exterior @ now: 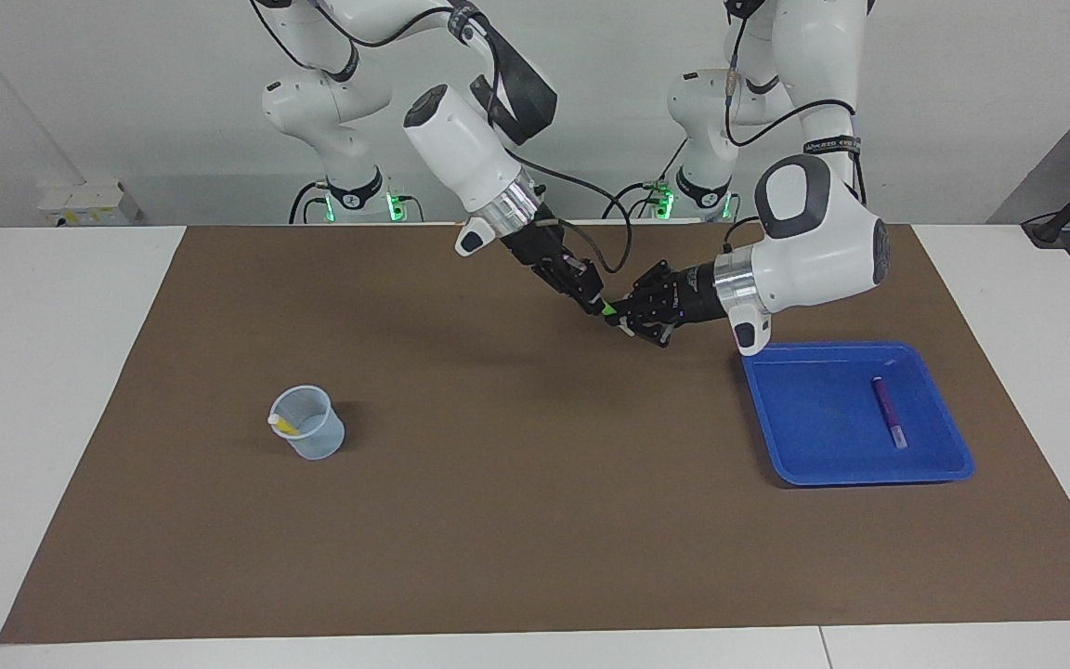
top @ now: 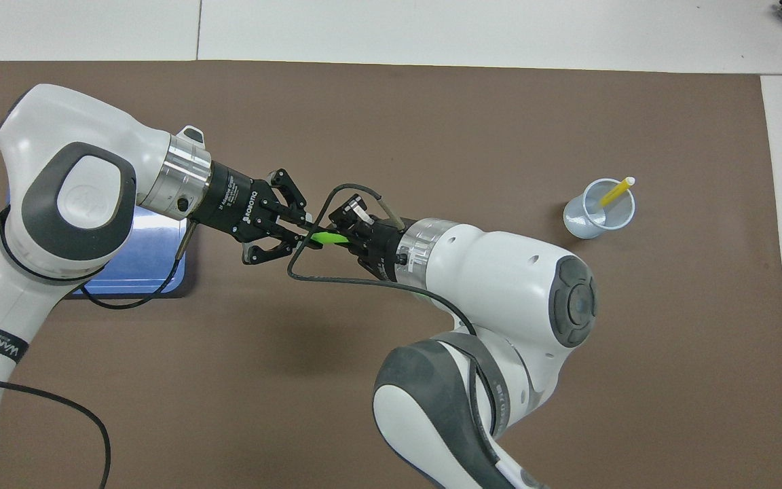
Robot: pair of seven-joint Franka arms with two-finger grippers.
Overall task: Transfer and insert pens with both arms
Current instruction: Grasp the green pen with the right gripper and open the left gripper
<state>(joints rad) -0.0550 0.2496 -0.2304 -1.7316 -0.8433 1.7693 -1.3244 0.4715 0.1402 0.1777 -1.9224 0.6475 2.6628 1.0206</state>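
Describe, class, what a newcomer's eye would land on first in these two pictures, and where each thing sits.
First, the two white arms meeting in the air over the middle of the brown mat, the left tool and right tool both shut on one bright green pen. Next, the blue tray at the left arm's end, holding a purple pen. Last, the clear cup toward the right arm's end, a yellow pen leaning in it.

Green pen: only short middle stretch showing, both ends lying buried inside left hand and right hand. Blue tray: mostly hiding under left arm in overhead view; purple pen not showing there. Yellow pen: lower part blurring through cup wall. Right arm running off frame at 6 o'clock.
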